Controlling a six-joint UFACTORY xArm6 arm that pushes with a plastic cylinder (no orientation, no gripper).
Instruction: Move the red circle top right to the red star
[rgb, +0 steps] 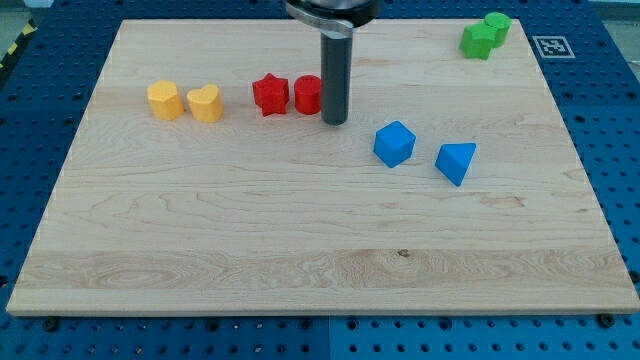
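The red star (270, 94) lies on the wooden board in the upper middle of the view. The red circle (307, 95) sits just to its right, almost touching it. My tip (334, 122) rests on the board right against the red circle's right side, slightly below it. The rod hides the circle's right edge.
A yellow hexagon-like block (165, 100) and a yellow heart (205, 103) lie at the left. A blue cube (394, 143) and a blue triangular block (455, 161) lie right of the tip. Two green blocks (485, 36) sit at the top right corner. The board (300, 250) ends in blue perforated table.
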